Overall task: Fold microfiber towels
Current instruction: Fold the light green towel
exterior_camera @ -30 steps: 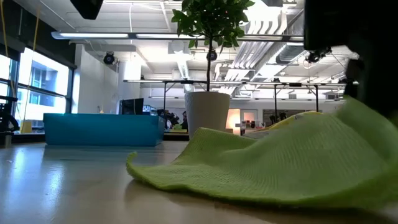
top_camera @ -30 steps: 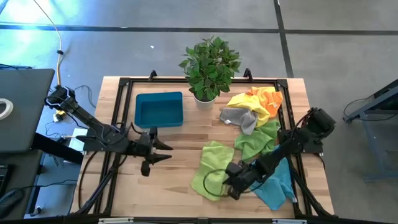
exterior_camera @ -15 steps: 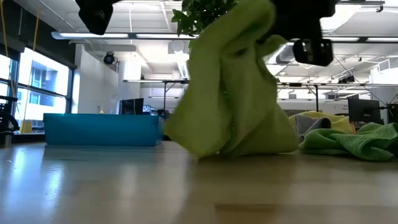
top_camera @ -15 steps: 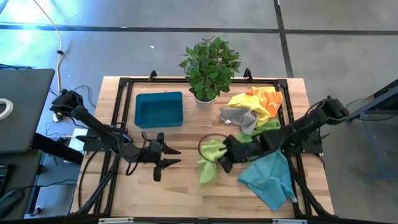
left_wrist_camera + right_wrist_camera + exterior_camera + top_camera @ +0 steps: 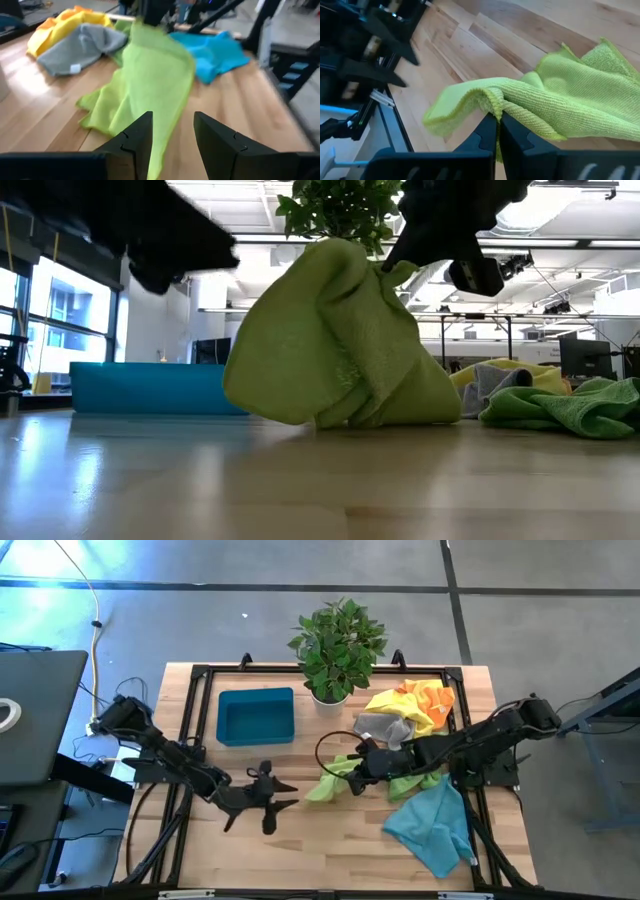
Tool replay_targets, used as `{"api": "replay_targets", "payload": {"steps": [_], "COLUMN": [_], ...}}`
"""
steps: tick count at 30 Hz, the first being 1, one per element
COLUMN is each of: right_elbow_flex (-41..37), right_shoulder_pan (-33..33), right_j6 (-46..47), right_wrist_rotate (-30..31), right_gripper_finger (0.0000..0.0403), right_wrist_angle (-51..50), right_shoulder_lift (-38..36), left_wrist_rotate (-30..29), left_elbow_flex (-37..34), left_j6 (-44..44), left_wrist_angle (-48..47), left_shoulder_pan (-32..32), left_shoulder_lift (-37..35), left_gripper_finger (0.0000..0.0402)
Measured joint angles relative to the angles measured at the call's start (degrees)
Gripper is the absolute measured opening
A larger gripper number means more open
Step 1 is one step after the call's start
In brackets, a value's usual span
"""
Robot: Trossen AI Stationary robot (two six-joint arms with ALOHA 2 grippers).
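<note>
The right tool (image 5: 356, 764) sits near the middle of the wooden surface (image 5: 300, 850), its fingers (image 5: 487, 134) pinched tight on a fold of the lime green towel (image 5: 328, 781). The cloth hangs from that grip in a bunched drape; from table height its lower edge rests on the wood while the gathered top is lifted. It trails from the tool toward seven o'clock.

The left tool (image 5: 268, 793) is just beside it, at about nine o'clock from the cloth, jaws parted and holding nothing. Through its own camera the two dark fingers (image 5: 132, 142) stand apart, with the green cloth in front of them and not touching.

At about three o'clock from the lifted towel lies a second green towel (image 5: 425, 753), crumpled. Beyond it, toward one o'clock, is a heap of a grey towel (image 5: 388, 729), a yellow towel (image 5: 400, 705) and an orange towel (image 5: 430, 692), overlapping. A teal-blue towel (image 5: 432, 830) lies spread near the front right corner, at about five o'clock.

The blue tray (image 5: 256, 716) sits at the back left, and a potted plant (image 5: 337, 647) stands just beside it at twelve o'clock.
</note>
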Motion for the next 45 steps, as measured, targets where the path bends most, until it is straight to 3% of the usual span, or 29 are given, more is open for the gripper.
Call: {"api": "replay_targets", "payload": {"steps": [6,16,21,35,38,43,45], "right_elbow_flex": [0.0,0.0,0.0,0.0,0.0,0.0,0.0], "right_shoulder_pan": [0.0,0.0,0.0,0.0,0.0,0.0,0.0], "right_j6": [-0.1,-0.1,0.0,0.3,0.1,-0.1,-0.4], "right_wrist_rotate": [0.0,0.0,0.0,0.5,1.7,2.1,2.2], "right_gripper_finger": [0.0000,0.0000,0.0000,0.0000,0.0000,0.0000,0.0000], "right_wrist_angle": [0.0,-0.1,-0.1,0.0,0.1,0.1,0.1], "right_shoulder_lift": [0.0,0.0,0.0,0.0,0.0,0.0,0.0], "left_wrist_rotate": [0.1,6.7,6.5,2.6,2.6,2.7,2.8], "left_elbow_flex": [0.0,0.0,0.0,0.7,2.7,5.6,6.3], "left_j6": [-2.5,0.5,1.5,-6.9,-6.1,-4.2,-5.1], "left_wrist_angle": [4.8,7.2,7.1,7.1,7.4,7.2,7.2], "left_shoulder_pan": [1.8,2.9,3.2,3.2,3.4,4.1,4.4], "left_shoulder_lift": [4.1,8.2,11.1,18.7,19.9,21.1,21.1], "left_gripper_finger": [0.0133,0.0133,0.0133,0.0129,0.0108,0.0020,0.0008]}}
